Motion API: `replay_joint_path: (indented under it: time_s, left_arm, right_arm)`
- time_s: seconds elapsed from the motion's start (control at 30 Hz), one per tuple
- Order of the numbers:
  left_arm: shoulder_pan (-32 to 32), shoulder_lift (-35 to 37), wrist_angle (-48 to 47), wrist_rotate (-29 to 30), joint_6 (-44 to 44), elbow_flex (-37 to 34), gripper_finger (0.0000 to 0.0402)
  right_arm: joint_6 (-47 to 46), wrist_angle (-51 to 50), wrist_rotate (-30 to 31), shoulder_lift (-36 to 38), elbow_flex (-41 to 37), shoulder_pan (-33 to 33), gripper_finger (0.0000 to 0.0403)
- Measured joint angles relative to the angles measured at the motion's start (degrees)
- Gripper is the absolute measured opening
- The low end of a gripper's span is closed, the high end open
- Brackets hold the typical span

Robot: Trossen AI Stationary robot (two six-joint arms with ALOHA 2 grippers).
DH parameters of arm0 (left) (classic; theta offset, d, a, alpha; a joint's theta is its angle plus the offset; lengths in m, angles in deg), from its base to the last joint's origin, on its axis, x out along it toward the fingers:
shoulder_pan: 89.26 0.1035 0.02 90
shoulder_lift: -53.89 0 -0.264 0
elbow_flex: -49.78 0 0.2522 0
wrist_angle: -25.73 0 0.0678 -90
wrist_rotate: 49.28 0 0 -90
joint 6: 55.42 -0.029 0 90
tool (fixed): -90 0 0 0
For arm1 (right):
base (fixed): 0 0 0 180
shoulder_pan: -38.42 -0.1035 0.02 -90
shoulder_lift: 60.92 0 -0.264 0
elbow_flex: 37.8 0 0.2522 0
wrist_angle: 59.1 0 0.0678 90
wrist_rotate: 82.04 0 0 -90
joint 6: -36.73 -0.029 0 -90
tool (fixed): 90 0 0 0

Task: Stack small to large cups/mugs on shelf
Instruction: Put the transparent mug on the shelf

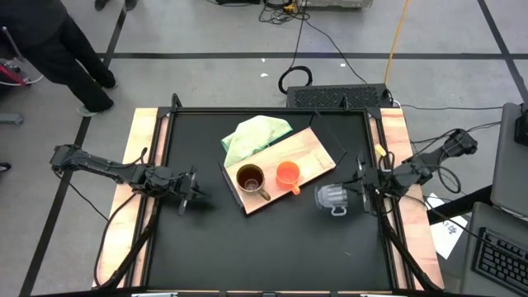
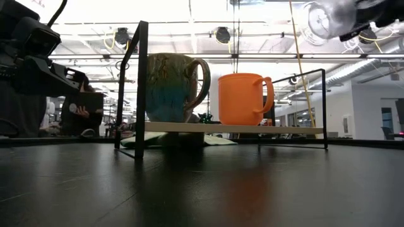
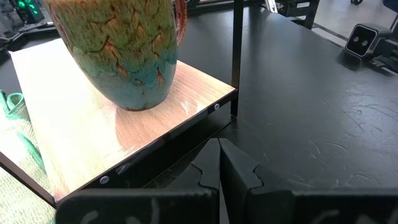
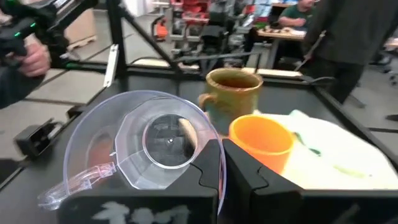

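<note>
From above, the right pincer (image 1: 356, 195) was closed on the clear glass cup (image 1: 332, 198), just off the shelf (image 1: 318, 153), where the brown mug (image 1: 251, 179) and orange cup (image 1: 287, 174) stood side by side. At counter height, the glass cup (image 2: 322, 19) hung higher than the orange cup (image 2: 242, 99) and to its right. In the left wrist view, the left pincer (image 3: 219, 163) was closed and empty just before the shelf's corner.

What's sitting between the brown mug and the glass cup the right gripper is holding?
The orange cup stands on the shelf between the brown mug and the glass cup in the right gripper; the high view shows it.
</note>
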Motion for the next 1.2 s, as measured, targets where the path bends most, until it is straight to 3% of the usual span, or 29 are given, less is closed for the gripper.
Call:
replay_joint_path:
  time_s: [0.57, 0.8, 0.97, 1.2]
  left_arm:
    - [0.0, 0.0, 0.0, 0.3, -0.1, 0.0, 0.0005]
    - [0.0, 0.0, 0.0, 1.3, 0.1, 0.0, 0.0005]
    - [0.0, 0.0, 0.0, 1.4, 0.7, 0.0, 0.0005]
    - [0.0, 0.0, -0.3, 1.4, 0.7, 0.0, 0.0005]
  right_arm:
    - [3.7, -9.7, -6.4, -2.3, 10.1, 16.2, 0.0000]
    - [5.7, -10.9, -13.7, -9.8, 15.5, 24.8, 0.0000]
    - [7.7, -15.2, -14.0, -17.0, 20.1, 30.8, 0.0000]
    - [11.6, -21.7, -18.8, -24.2, 28.2, 40.1, 0.0000]
